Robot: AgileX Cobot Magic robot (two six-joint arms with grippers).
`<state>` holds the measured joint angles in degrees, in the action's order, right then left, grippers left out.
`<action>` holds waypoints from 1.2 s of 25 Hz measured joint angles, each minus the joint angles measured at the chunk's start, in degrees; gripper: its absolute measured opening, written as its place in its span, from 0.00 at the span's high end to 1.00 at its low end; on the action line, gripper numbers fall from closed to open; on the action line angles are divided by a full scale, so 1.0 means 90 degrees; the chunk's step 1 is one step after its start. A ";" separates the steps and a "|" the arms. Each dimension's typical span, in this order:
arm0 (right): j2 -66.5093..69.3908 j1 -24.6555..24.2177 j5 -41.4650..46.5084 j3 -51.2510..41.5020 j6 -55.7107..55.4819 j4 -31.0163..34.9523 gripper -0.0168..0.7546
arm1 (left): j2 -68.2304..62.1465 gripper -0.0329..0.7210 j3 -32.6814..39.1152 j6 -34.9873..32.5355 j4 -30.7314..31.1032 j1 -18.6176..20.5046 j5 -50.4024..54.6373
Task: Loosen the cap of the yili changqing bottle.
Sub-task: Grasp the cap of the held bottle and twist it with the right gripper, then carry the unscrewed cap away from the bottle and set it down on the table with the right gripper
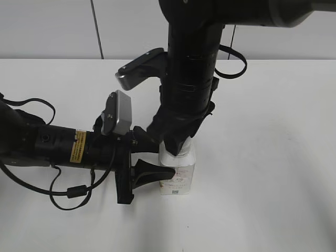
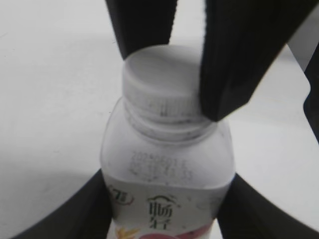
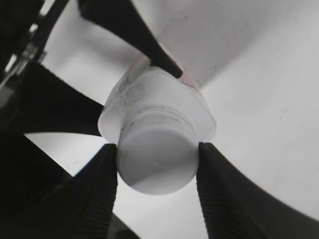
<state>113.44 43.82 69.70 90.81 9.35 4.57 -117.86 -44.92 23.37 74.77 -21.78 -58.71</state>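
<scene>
Right end effector (image 3: 157, 159) clamps small round white plastic cap (image 3: 157, 162); left end effector (image 1: 152, 160) grips squarish white plastic bottle (image 1: 178, 176) from 9 o'clock, upright on white bench (image 1: 262, 157).

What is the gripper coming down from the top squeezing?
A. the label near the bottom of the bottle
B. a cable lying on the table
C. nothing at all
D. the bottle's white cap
D: in the right wrist view the right gripper has a finger pressed on each side of the cap, while the left gripper holds the yili changqing bottle by its body.
</scene>
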 joint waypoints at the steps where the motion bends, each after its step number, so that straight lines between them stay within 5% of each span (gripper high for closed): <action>1: 0.0000 0.0000 0.0000 0.0000 0.0707 -0.0006 0.47 | 0.0000 0.44 0.0000 0.0000 0.0000 0.0000 0.0000; 9: 0.0000 0.0000 -0.0011 0.0010 0.4903 -0.0073 0.47 | 0.0000 0.44 0.0000 0.0000 0.0016 0.0000 -0.0006; 12: 0.0000 0.0000 -0.0005 0.0076 0.5442 -0.0066 0.47 | 0.0000 0.44 0.0000 0.0000 0.0024 0.0000 -0.0033; 23: -0.0134 0.0000 0.0041 0.0785 0.5450 0.0311 0.47 | -0.0006 0.45 0.0000 0.0000 0.0004 0.0000 -0.0008; 30: -0.0230 0.0004 0.0041 0.0798 0.3104 0.0061 0.48 | -0.0006 0.45 0.0000 0.0000 0.0004 0.0000 -0.0008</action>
<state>111.37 43.86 70.07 98.00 37.29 5.11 -117.92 -44.92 23.37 74.80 -21.78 -58.78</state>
